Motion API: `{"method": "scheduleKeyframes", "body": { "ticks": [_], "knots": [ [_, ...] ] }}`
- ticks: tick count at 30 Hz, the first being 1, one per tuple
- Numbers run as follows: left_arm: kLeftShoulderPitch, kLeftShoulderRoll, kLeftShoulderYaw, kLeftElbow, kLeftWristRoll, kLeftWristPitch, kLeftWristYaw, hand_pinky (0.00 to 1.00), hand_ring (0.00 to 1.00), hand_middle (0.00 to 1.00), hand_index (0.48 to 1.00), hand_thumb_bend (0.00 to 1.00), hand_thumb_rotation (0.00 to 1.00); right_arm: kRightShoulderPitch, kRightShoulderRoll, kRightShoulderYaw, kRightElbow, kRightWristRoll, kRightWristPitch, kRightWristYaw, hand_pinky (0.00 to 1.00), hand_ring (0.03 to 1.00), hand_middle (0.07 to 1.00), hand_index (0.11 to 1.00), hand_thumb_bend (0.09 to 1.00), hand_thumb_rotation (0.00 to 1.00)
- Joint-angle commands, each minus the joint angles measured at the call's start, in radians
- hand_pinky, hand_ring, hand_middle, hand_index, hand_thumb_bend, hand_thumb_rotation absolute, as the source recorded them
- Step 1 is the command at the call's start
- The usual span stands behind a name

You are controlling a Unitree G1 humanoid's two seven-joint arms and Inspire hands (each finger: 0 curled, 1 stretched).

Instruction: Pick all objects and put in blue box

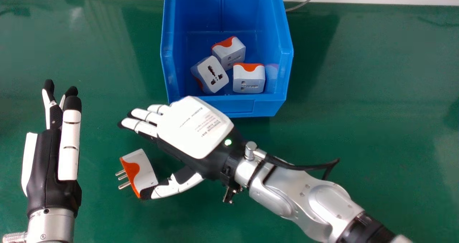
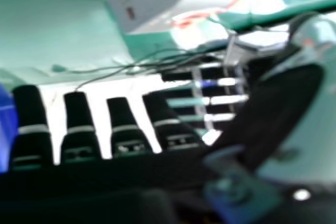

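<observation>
Blue box [image 1: 235, 106], far end cut off, one corner behind the open-fingered right robot hand [image 1: 195, 128]

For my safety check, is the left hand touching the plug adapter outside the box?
Apart: head view shows green table between the left hand and the adapter.

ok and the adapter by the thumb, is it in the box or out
Out: the adapter lies on the green table, nearer the robot than the blue box.

White and orange adapter [image 1: 144, 166], blue box [image 1: 233, 106], green table [image 1: 358, 128], black and white robot hand [image 1: 195, 126]
</observation>
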Motion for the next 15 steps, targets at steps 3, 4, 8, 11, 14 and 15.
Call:
{"method": "scheduleKeyframes", "body": {
  "ticks": [3,4,8,11,14,15],
  "knots": [
    [0.013,-0.008,-0.001,-0.043,-0.003,0.001,0.009,1.00,0.98,0.97,0.982,0.52,1.00,-0.066,0.026,0.025,0.032,-0.011,0.026,0.001,0.70,0.830,0.878,0.852,0.445,0.69],
    [0.014,-0.010,-0.003,-0.047,0.000,0.003,0.010,1.00,0.98,0.97,0.982,0.52,1.00,-0.075,0.026,0.031,0.039,-0.015,0.031,0.007,0.70,0.829,0.876,0.850,0.447,0.69],
    [0.016,-0.014,-0.011,-0.057,0.006,0.004,0.015,1.00,0.98,0.97,0.987,0.52,1.00,-0.107,0.032,0.058,0.074,-0.024,0.050,0.020,0.71,0.826,0.867,0.838,0.461,0.68],
    [0.020,-0.017,-0.019,-0.072,0.012,0.014,0.023,1.00,0.97,0.96,0.983,0.52,1.00,-0.119,0.031,0.074,0.088,-0.028,0.058,0.027,0.70,0.816,0.856,0.829,0.477,0.66],
    [0.020,-0.018,-0.022,-0.072,0.007,0.014,0.021,1.00,0.98,0.97,0.986,0.52,1.00,-0.125,0.031,0.084,0.094,-0.029,0.065,0.039,0.70,0.815,0.852,0.827,0.486,0.65],
    [0.020,-0.018,-0.023,-0.072,0.007,0.013,0.020,1.00,0.98,0.97,0.986,0.51,1.00,-0.127,0.031,0.087,0.093,-0.031,0.071,0.049,0.72,0.821,0.857,0.834,0.486,0.66]
  ]
}}
